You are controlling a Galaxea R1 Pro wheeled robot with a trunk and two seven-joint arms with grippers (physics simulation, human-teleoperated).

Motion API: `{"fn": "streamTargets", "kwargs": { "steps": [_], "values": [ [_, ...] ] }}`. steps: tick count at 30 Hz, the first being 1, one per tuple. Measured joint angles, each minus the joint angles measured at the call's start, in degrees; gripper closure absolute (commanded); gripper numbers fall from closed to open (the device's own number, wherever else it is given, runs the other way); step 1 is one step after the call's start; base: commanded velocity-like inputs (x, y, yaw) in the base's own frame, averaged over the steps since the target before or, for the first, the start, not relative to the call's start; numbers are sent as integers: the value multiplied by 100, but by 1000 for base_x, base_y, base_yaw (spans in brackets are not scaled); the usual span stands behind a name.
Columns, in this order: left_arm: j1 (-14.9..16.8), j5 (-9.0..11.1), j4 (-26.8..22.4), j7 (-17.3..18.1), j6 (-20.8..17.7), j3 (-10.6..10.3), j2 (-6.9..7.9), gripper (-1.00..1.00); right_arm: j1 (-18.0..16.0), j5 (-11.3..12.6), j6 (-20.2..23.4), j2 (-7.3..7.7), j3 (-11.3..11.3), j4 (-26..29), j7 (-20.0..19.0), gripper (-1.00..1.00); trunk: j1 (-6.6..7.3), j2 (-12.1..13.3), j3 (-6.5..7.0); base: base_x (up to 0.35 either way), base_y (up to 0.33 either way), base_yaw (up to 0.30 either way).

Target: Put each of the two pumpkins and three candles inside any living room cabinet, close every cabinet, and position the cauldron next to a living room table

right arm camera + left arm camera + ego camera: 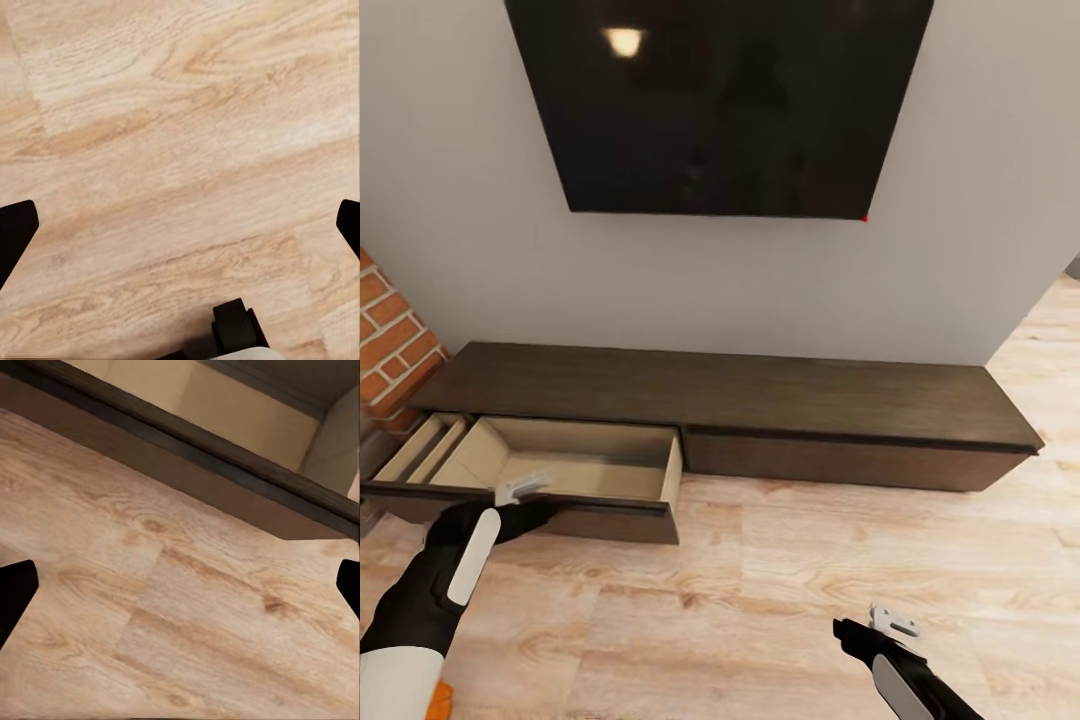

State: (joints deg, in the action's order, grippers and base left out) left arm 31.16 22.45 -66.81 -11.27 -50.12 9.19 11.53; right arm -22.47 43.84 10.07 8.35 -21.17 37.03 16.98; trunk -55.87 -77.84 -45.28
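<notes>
Your left gripper [523, 488] hangs spread and empty at the cabinet [760, 395] drawer's front edge; right gripper [892, 621] likewise spread and empty, but over bare floor; drawer empty, everything left.

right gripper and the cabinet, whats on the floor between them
Nothing: in the head view only bare wood plank floor runs between the right gripper and the cabinet.

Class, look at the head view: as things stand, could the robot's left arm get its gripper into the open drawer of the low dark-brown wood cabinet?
Probably yes. The left gripper hangs at the front panel of the open drawer of the low dark-brown wood cabinet, its jaws open and empty, with nothing visible between it and the beige interior.
</notes>
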Motion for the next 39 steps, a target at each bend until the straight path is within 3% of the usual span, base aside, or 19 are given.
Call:
{"fn": "streamTargets", "kwargs": {
  "steps": [8,34,39],
  "values": [
    [0,-14,-9,-238,1,-128,-155,-100,0,-1,5,0,-15,0,0,-100,0,0,0,0,0,290],
    [0,19,-11,-257,-6,-199,-216,-100,0,-9,5,-70,-15,0,0,-100,0,0,0,0,0,291],
    [0,32,-11,-253,-20,-196,-252,-100,0,-9,5,-71,-15,0,0,-100,109,199,89,0,0,291]
  ]
}}
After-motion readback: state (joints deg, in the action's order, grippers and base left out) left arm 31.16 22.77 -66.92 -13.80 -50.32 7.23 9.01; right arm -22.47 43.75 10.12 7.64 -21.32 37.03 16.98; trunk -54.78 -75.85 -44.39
